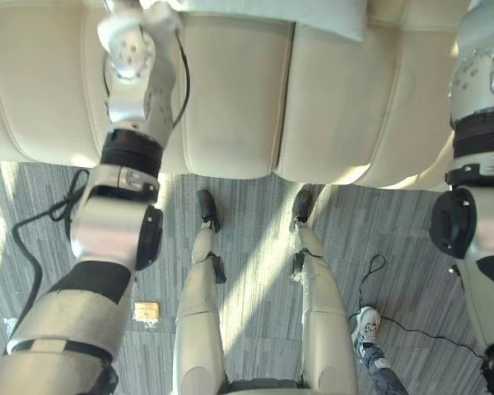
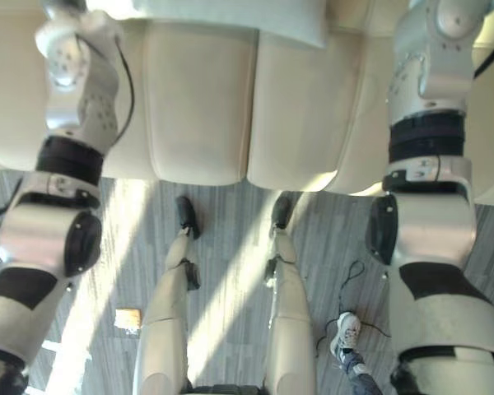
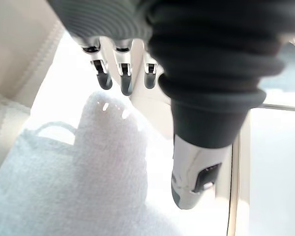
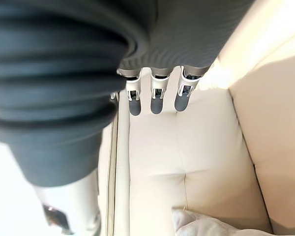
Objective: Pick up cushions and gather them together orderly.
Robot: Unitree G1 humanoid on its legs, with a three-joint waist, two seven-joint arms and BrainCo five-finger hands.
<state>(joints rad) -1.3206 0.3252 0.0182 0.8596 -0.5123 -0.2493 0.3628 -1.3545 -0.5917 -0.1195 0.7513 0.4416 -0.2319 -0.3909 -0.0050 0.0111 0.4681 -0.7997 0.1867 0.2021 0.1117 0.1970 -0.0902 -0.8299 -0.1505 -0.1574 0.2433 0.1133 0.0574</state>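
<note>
Honestly, with the left hand (image 3: pixel 124 74) loose-fingered just over the pale fleecy cushion (image 3: pixel 88 177) far back on the cream leather sofa (image 1: pixel 230 99) and the right hand (image 4: pixel 156 101) equally slack nearby, a shallow grab might pinch only fluff and drop it.

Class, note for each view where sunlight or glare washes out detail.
Left eye view: sun stripes cross the grey carpet. Left wrist view: glare whitens the sofa and the pale cushion beyond the left hand. Right wrist view: a bright patch on the sofa past the right hand.
</note>
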